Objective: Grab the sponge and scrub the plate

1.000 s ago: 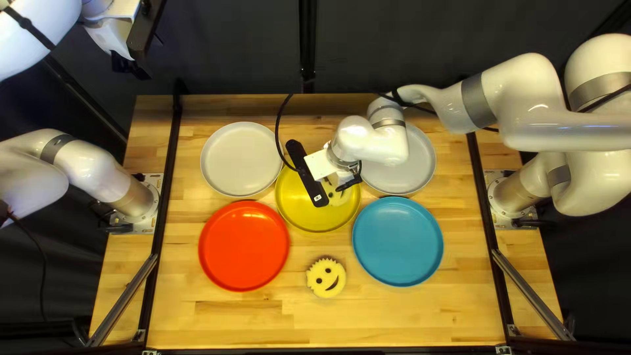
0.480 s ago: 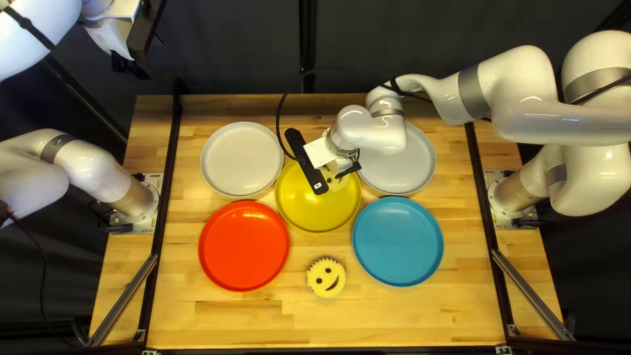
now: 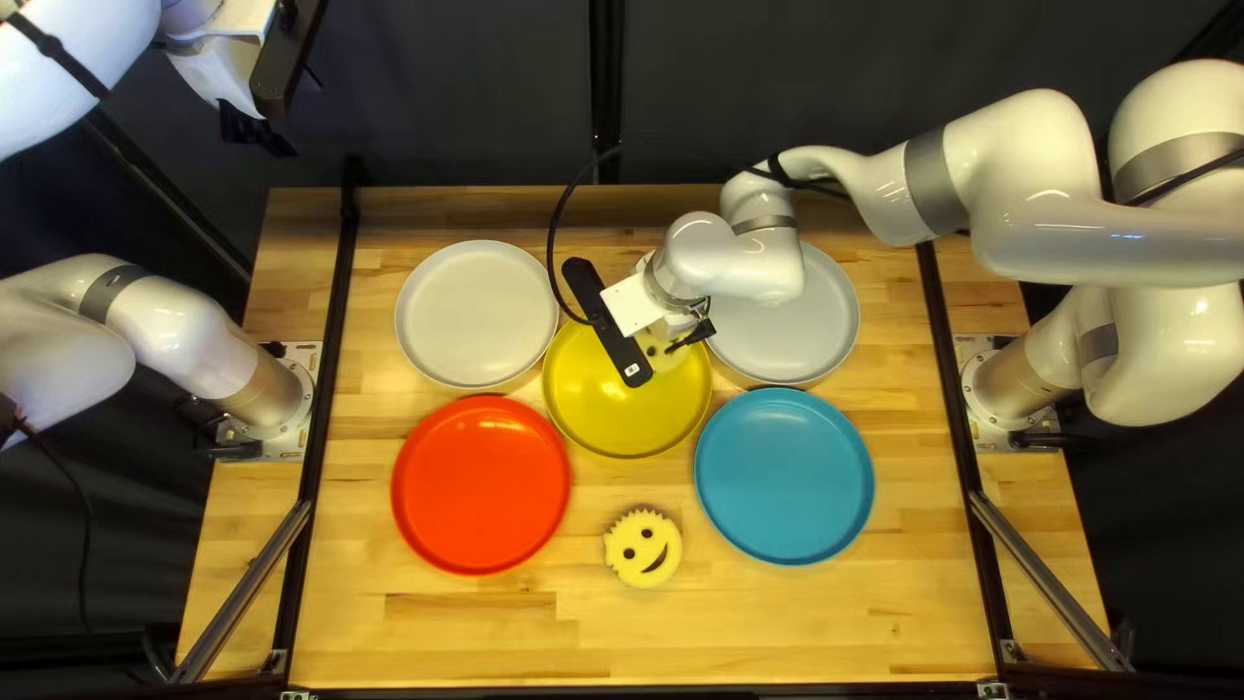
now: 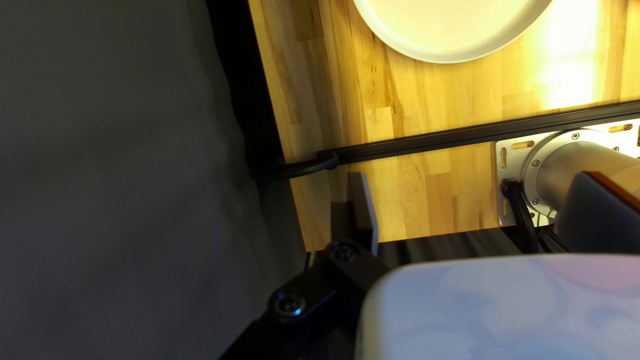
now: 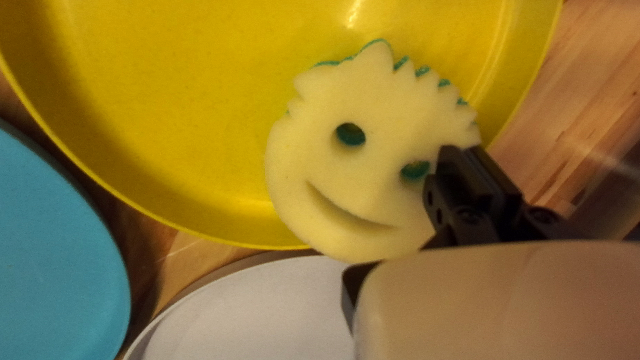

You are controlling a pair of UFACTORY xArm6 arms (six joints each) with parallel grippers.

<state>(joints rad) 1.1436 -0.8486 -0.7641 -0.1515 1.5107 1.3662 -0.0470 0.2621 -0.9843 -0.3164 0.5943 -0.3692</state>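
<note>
Beside a labelled bar (image 3: 607,319), 1 sponge (image 5: 370,170) is pinched over the yellow plate (image 3: 609,405) by the right gripper (image 3: 682,342); the left gripper (image 3: 259,134) is spread.

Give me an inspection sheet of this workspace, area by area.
Surface: wooden table; no spill seen.
Job's things: smiley sponge over the yellow plate.
Clutter: second sponge, red plate, blue plate, two pale plates.
Grippers: right gripper shut on the smiley sponge; left gripper open, holding nothing.
Cables: black cable loops beside the right wrist.
Surroundings: dark curtain behind; people, nothing seen.
</note>
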